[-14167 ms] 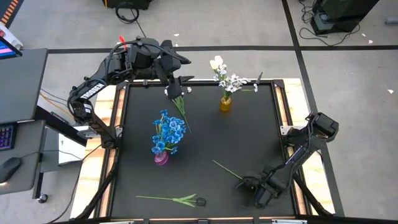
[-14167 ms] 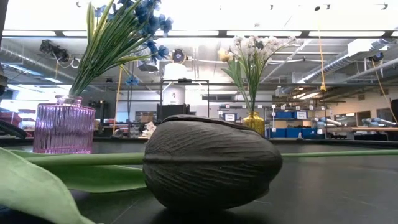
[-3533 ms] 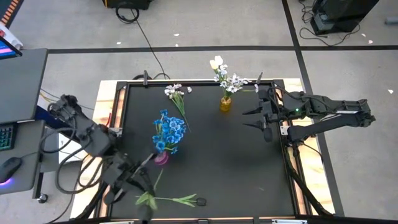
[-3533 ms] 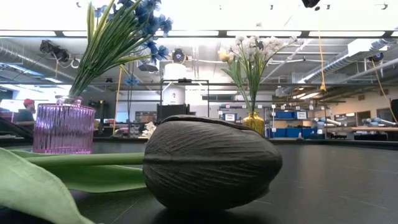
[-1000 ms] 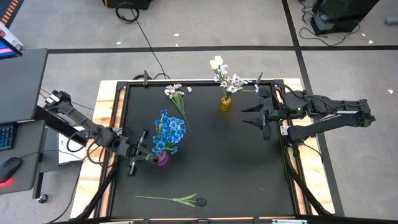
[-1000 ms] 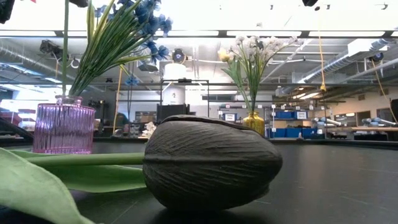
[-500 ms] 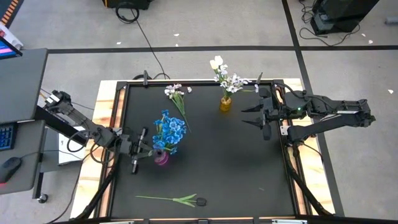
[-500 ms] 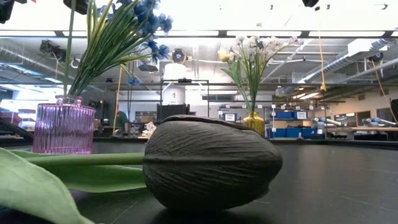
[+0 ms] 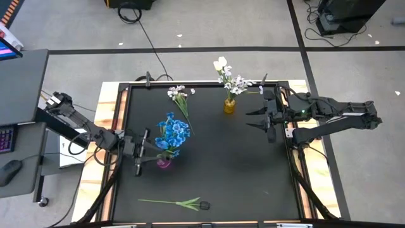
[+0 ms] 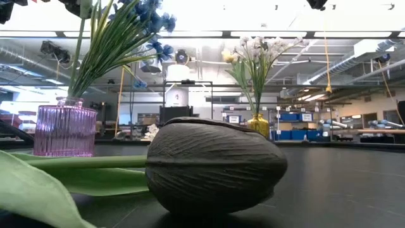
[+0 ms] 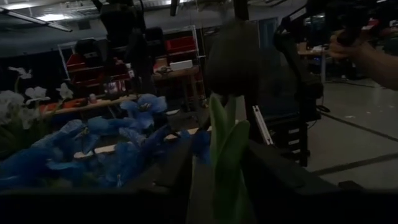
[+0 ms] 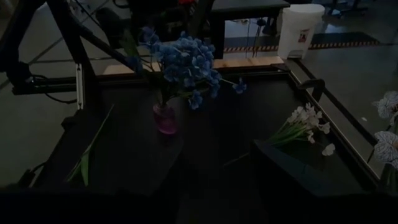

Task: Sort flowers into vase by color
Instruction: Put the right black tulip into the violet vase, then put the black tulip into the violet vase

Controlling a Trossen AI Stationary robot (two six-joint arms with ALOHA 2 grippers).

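Dark tulip (image 11: 233,62): light, limp-leaved stem (image 11: 225,162) seen between parting left pincer (image 9: 140,154) fingers at purple vase (image 9: 164,162); best gripped mid-stem; right pincer (image 9: 258,118) wide, idle

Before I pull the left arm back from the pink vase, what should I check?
1. Held tulip stem reaches the pink vase mouth: ok.
2. Left gripper has let go of the stem: cannot tell.
3. Pink vase upright: ok.
4. Right gripper open, apart from the yellow vase: ok.
5. Table free of unsorted flowers: not ok; a white spray and a dark tulip lie there.
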